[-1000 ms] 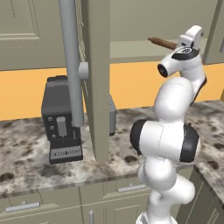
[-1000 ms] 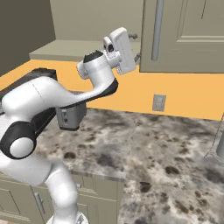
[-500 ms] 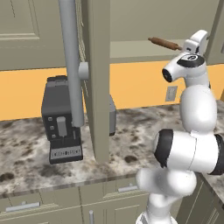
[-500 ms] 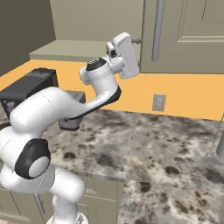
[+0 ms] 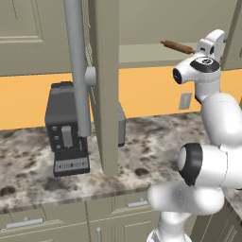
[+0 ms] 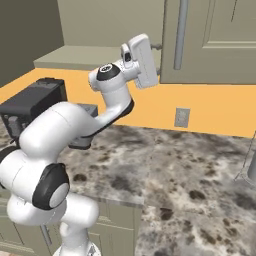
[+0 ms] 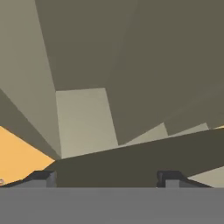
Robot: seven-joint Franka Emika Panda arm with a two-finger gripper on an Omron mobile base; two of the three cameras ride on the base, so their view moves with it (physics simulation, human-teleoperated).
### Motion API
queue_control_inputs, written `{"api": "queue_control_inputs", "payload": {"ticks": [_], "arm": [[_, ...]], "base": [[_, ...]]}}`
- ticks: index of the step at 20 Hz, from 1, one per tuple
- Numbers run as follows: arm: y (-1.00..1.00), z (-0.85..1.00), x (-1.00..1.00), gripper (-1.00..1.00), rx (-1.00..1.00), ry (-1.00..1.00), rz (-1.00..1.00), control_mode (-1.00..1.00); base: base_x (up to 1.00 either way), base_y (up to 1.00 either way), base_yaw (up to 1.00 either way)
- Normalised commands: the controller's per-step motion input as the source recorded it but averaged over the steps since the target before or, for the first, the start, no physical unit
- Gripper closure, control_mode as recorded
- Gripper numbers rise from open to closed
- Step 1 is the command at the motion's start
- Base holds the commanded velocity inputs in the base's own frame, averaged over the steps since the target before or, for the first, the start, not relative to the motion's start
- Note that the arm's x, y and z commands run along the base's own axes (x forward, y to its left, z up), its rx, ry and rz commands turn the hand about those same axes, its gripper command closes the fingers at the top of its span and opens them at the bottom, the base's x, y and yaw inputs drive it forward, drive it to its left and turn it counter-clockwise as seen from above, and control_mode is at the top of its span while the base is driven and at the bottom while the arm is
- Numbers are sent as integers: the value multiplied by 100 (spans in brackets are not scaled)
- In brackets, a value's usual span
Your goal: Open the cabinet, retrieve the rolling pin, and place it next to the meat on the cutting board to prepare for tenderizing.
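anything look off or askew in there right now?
Nothing stands out. The cabinet door is open, the rolling pin lies flat on its shelf, and the coffee machine sits upright on the counter.

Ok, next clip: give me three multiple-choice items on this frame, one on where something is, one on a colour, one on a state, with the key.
1. Where does the rolling pin lie?
A. On the cabinet shelf
B. On the counter
C. On top of the coffee machine

2. What colour is the wall strip between counter and cabinet?
A. Blue
B. Orange
C. White

3. How does the cabinet door with the long grey handle stand in the left base view?
A. Shut flat
C. Taken off and laid on the counter
B. Swung open, edge toward the camera

Key: 1 A, the pin rests on the shelf beside the robot's hand. 2 B, the wall is orange. 3 B, the door juts out over the counter, with its handle in front of the coffee machine.
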Motion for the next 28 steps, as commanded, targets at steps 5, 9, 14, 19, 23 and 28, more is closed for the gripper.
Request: {"api": "queue_control_inputs", "payload": {"ticks": [5, 9, 14, 19, 23, 28], "arm": [[-50, 23, -14, -100, 11, 7, -12, -100], [-66, 10, -34, -100, 12, 2, -8, -100], [-81, 0, -60, -100, 14, 0, -3, -100], [-91, 0, -72, -100, 15, -2, -1, -100], [-90, 0, -64, -100, 14, -3, -1, -100], [-87, 0, -61, -100, 13, -2, -1, -100]], "base": [[0, 0, 0], [0, 0, 0], [0, 0, 0], [0, 0, 0], [0, 0, 0], [0, 0, 0]]}}
